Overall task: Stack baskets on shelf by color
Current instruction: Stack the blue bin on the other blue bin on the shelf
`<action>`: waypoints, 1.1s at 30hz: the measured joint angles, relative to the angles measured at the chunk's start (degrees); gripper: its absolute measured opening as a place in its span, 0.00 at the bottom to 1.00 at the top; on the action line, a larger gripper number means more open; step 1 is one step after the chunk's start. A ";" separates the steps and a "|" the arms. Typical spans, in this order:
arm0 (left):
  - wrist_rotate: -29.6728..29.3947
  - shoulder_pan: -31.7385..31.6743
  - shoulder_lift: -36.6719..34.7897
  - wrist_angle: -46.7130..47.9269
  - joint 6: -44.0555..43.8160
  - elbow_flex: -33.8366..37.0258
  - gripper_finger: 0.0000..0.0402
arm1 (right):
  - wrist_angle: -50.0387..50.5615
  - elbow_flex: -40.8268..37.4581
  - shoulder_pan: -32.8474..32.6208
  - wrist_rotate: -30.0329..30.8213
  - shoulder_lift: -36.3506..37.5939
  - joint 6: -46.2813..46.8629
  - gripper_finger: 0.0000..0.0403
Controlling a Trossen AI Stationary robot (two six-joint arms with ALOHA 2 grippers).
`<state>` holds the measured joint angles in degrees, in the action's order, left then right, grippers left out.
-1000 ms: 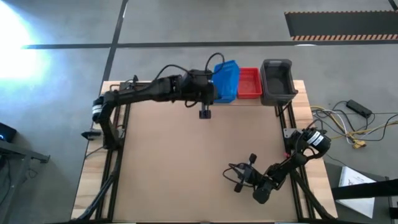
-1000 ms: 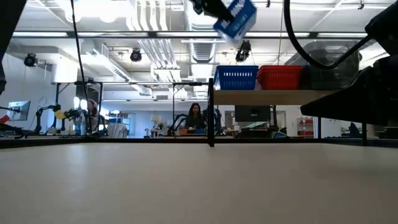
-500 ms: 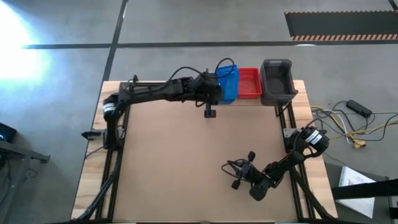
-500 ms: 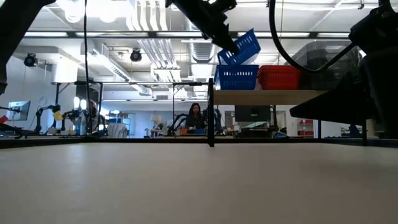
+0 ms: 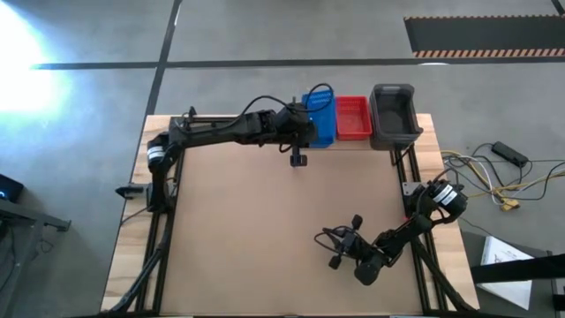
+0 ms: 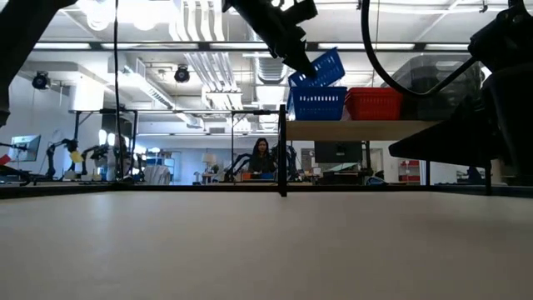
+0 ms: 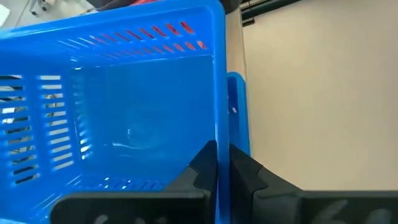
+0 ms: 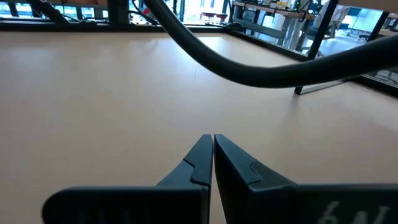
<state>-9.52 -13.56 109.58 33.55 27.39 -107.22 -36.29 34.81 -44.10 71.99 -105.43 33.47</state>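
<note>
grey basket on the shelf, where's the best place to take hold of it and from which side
Probably one long side wall of the grey basket, pinched over its rim from straight above. It sits upright and open-topped at the shelf end, with the red basket close beside it, so the outer wall looks freer. The left end effector holds a blue basket just this way, by the wall.

Brown tabletop (image 5: 265, 230); cables (image 5: 494, 181) on grey floor at right; person (image 6: 261, 157) in bg lab.

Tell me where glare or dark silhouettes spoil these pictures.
High view: strong white glare on the grey floor at the upper left. Low view: bright ceiling lights backlight the scene, so the dark arm beside the tilted blue perforated plastic basket reads as a silhouette.
</note>
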 joint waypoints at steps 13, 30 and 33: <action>-2.25 -0.72 -0.02 0.77 -1.45 0.74 0.00 | 0.00 0.00 0.00 -0.02 0.00 0.00 0.02; -2.36 -0.90 -0.11 2.00 -1.48 0.67 0.23 | 0.00 0.00 0.00 -0.04 0.00 0.00 0.02; -2.34 -0.84 -0.23 2.01 -1.47 0.30 0.25 | 0.00 0.00 0.00 -0.04 0.00 -0.01 0.02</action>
<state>-11.86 -14.40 109.35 35.56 25.92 -106.92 -36.29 34.81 -44.10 71.94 -105.43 33.46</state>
